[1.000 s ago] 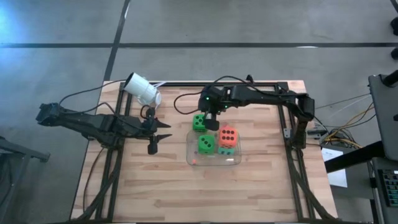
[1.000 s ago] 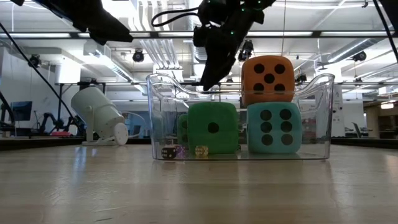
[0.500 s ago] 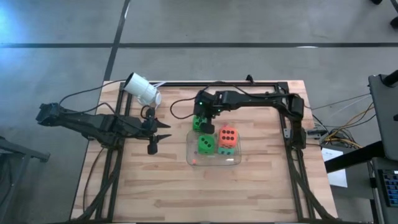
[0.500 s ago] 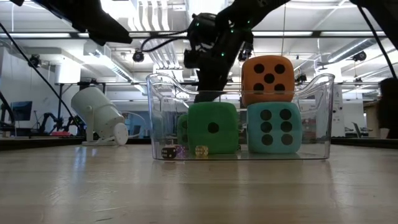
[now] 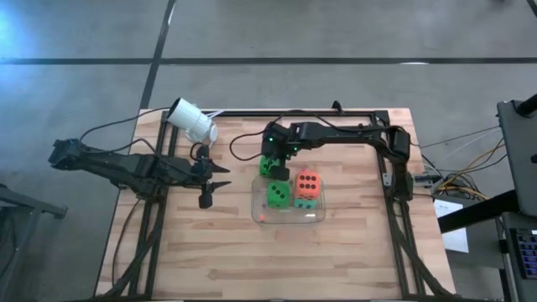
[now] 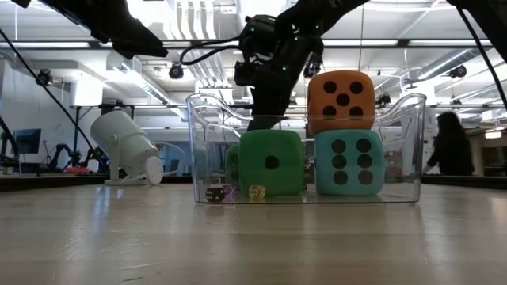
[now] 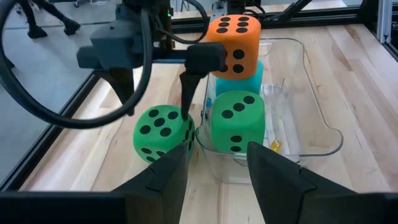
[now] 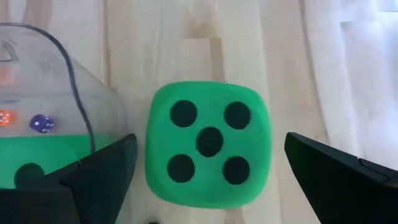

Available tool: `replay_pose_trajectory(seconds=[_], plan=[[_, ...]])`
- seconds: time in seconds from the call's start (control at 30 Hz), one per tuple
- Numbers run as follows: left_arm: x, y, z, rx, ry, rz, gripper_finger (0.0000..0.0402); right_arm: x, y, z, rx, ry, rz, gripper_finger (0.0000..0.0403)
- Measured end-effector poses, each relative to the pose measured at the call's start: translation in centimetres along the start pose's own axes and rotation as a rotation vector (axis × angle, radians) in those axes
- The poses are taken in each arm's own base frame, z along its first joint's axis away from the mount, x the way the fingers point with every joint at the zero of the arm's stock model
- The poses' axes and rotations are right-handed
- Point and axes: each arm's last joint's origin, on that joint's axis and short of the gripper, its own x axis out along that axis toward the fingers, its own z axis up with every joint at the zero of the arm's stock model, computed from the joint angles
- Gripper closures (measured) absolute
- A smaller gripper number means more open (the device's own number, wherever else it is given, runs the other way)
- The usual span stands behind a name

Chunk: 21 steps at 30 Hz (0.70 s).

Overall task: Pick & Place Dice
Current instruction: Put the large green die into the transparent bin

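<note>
One bright green die (image 8: 208, 143) sits on the wood just outside the clear tray's (image 5: 289, 216) far-left corner, five pips up; it also shows in the left wrist view (image 7: 163, 127). My right gripper (image 8: 211, 140) is open above it, one finger on each side, neither touching. Inside the tray, the second green die (image 5: 278, 195) rests on the floor. Beside it the orange die (image 5: 307, 180) sits on top of the teal die (image 6: 348, 162). My left gripper (image 5: 220, 176) hangs open left of the tray, holding nothing.
A white cylindrical camera (image 5: 191, 120) lies at the table's far-left corner. Three tiny dice (image 6: 230, 191) lie on the tray floor. The tray wall (image 8: 93, 93) stands close beside one right finger. Bare wood stretches toward the near edge (image 5: 277, 268). A person (image 6: 445, 150) walks in the room behind.
My right gripper has come down a little over the outside green die. The dice and tray have not moved.
</note>
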Motion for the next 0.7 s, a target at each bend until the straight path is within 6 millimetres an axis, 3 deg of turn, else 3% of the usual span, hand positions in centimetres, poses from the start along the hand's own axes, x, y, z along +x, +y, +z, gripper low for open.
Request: replay_pose_trajectory(seconds=[0.7], plan=[[0.0,0.0,0.0,-0.025,-0.002,-0.001,0.0231,0.9,0.0,-0.2,0.018,0.023,-0.002,0.0003]])
